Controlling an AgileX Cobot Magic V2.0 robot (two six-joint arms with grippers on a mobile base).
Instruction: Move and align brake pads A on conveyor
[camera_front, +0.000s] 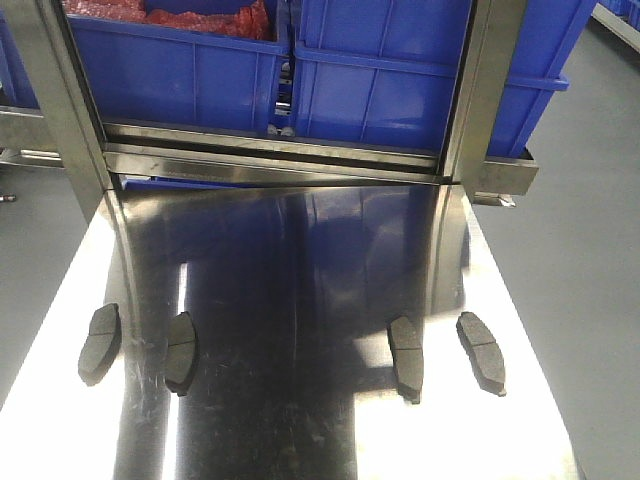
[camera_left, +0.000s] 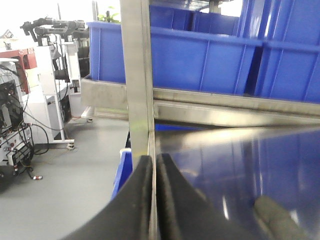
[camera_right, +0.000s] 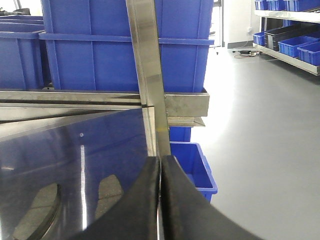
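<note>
Four brake pads (camera_front: 181, 352) lie flat on the shiny steel table (camera_front: 300, 260) in my front view, in a rough row across it. They sit as two pairs, one toward the left edge and one toward the right edge, well apart with bare steel between them. Each pad is a little skewed from its neighbour. Behind the table stand blue bins (camera_front: 380, 80) on a steel frame (camera_front: 270, 160), and one bin holds something red (camera_front: 200, 15).

From the left wrist camera I see the left gripper (camera_left: 153, 159) closed, with its black fingers (camera_left: 140, 185) pressed almost together and nothing between them. It hangs over the table's left edge in line with a steel post (camera_left: 137, 65). One grey pad (camera_left: 274, 216) shows at the lower right, on the steel and apart from the fingers.

From the right wrist camera the right gripper (camera_right: 160, 160) is likewise closed on nothing (only a hairline gap shows). It sits at the table's right edge. Two pads (camera_right: 37, 212) lie on the steel to its left, neither touching it. A blue bin (camera_right: 192, 165) rests on the floor beyond.
</note>
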